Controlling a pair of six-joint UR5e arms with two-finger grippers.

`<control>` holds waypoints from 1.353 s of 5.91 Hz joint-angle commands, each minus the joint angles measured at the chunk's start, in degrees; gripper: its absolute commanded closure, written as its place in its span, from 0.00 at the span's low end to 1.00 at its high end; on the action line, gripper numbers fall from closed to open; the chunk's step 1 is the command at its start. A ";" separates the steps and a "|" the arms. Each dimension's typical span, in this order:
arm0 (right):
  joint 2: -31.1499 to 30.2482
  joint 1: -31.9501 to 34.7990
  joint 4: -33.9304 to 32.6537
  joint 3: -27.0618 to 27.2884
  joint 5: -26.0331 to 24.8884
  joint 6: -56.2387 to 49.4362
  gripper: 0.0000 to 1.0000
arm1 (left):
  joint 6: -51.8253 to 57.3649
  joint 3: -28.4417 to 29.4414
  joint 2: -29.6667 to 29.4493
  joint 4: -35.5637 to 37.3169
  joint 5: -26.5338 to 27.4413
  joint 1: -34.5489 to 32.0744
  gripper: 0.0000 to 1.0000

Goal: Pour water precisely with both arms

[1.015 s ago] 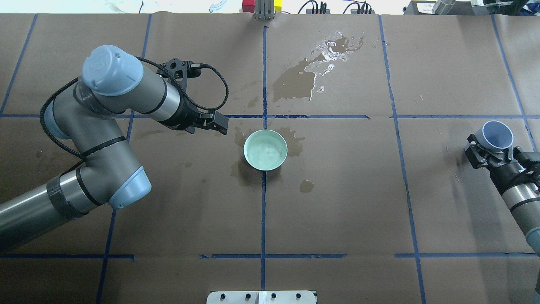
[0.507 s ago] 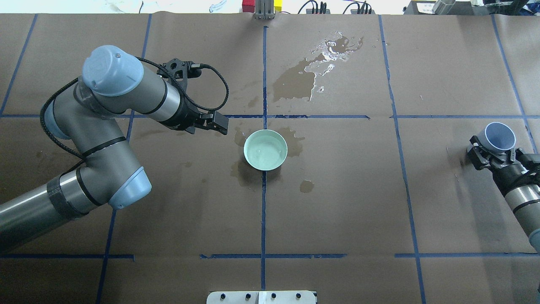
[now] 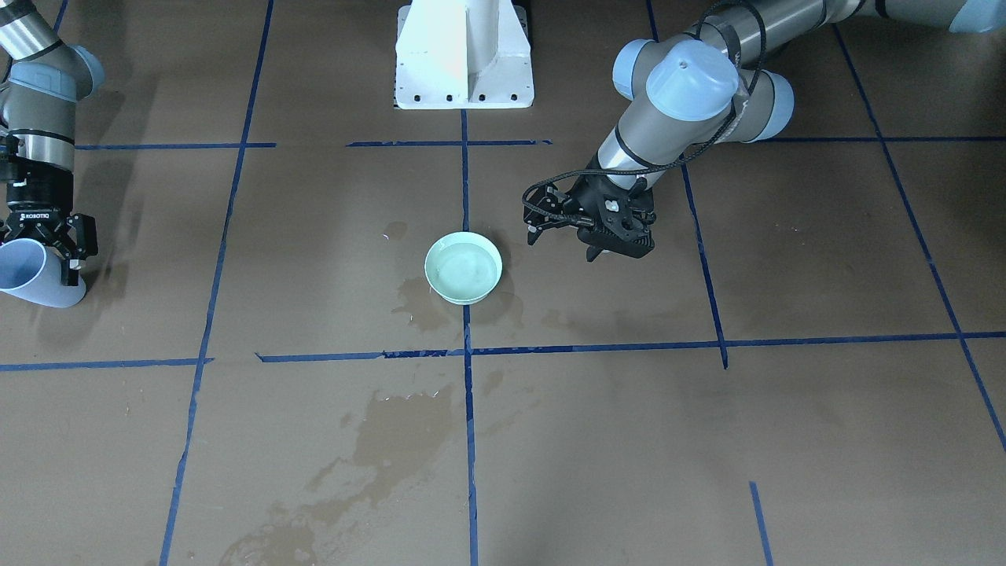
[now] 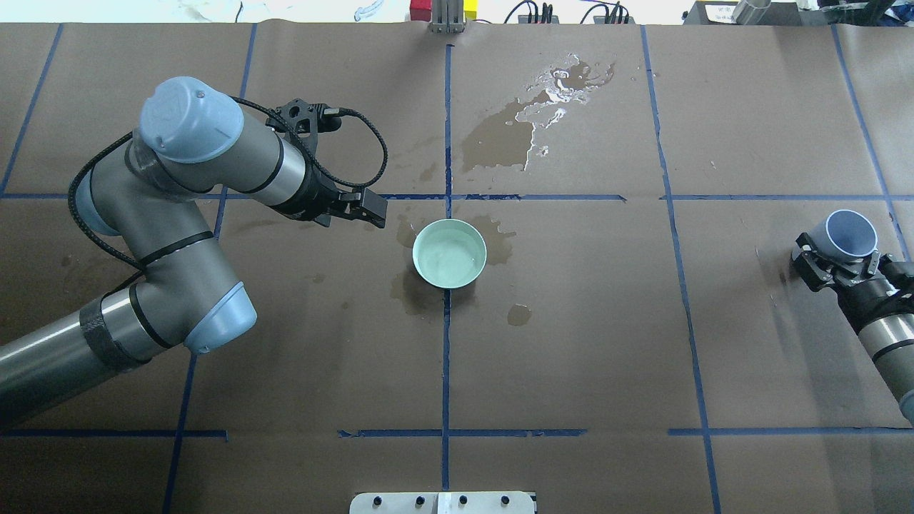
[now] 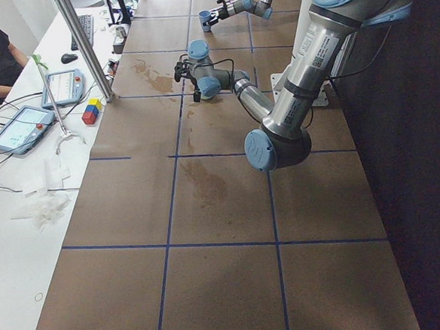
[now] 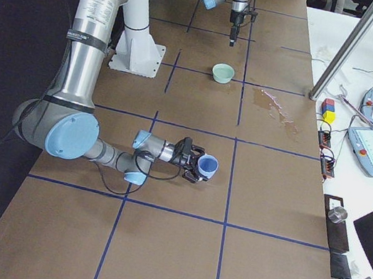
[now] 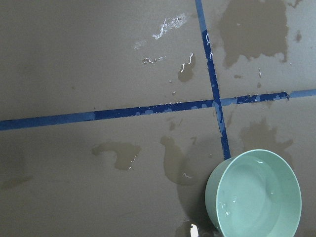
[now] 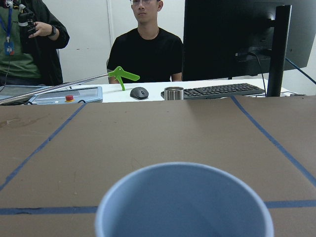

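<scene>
A pale green bowl point(image 4: 423, 243) stands at the table's centre with clear, rippling water point(image 4: 450, 258) in it. It also shows in the front view point(image 3: 431, 255) and the left wrist view point(image 7: 213, 197). My left gripper point(image 4: 371, 208) hangs empty just left of the bowl, apart from it, and looks open. My right gripper point(image 4: 841, 263) is open around a light blue cup point(image 4: 850, 233) at the far right, roughly upright and low over the table. The cup also shows in the front view point(image 3: 35, 277) and fills the right wrist view point(image 8: 182, 202). Its inside is visible.
Dark wet stains surround the bowl, and a glistening spill point(image 4: 553, 89) lies beyond it. The white pedestal base point(image 3: 464, 55) stands on the robot's side. One person sits and another stands at a bench with a keyboard and tablets past the table's far edge.
My right gripper has carried the blue cup a little further right and slightly towards the robot. The water in the bowl keeps rippling. My left arm has not moved.
</scene>
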 commanded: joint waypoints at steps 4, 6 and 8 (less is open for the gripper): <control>-0.19 2.26 12.78 0.18 -1.07 -11.22 0.00 | -0.61 -0.50 0.00 0.00 0.00 0.00 0.00; 0.07 4.98 16.48 0.53 -0.56 -15.28 0.00 | -2.37 -0.58 0.00 0.09 0.00 0.18 0.00; 0.34 10.93 16.49 1.24 7.30 -15.30 0.00 | -2.46 -0.32 -0.35 0.35 0.09 0.44 0.00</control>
